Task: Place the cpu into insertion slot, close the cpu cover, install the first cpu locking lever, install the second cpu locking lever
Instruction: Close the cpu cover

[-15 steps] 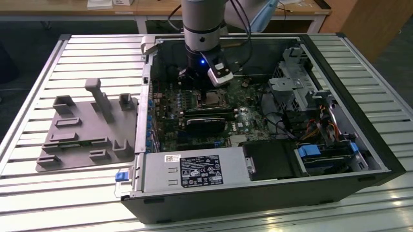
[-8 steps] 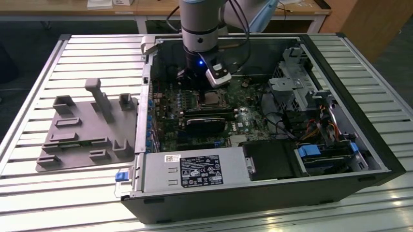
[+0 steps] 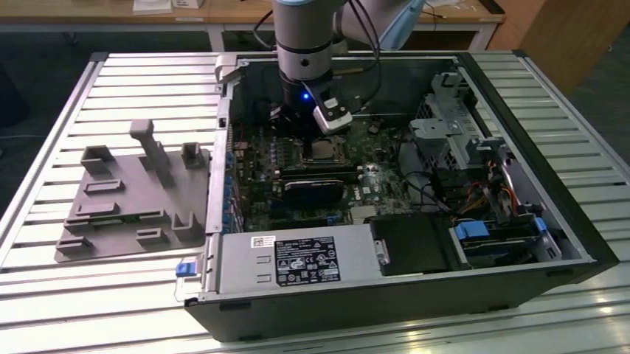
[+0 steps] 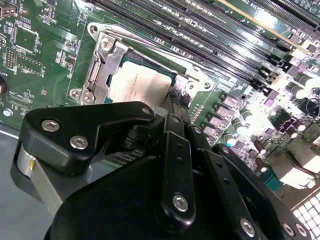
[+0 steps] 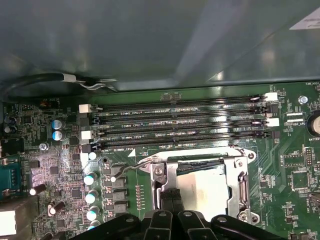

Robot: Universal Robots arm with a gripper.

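The cpu [image 4: 140, 82] lies flat in the insertion slot [image 4: 155, 66], its dull silver top showing through the window of the cpu cover [image 4: 102, 62], which is down over it. In the first wrist view the cpu [image 5: 205, 187] sits inside the cover's silver frame [image 5: 240, 182], and a thin wire locking lever [image 5: 132, 168] sticks out from the socket's corner. My gripper [image 5: 170, 196] stands over the socket's edge, its black fingers [image 4: 175, 105] pressed together. From the exterior view the gripper [image 3: 305, 134] hangs inside the open computer case just above the socket [image 3: 320, 151].
Long black memory slots [image 5: 175, 122] run beside the socket, with capacitors [image 5: 90, 180] near its corner. A black block [image 3: 315, 193] lies next to the socket, and a drive cage [image 3: 453, 125] and a power supply [image 3: 285, 262] fill the case. A grey fixture [image 3: 128, 199] sits on the slatted table.
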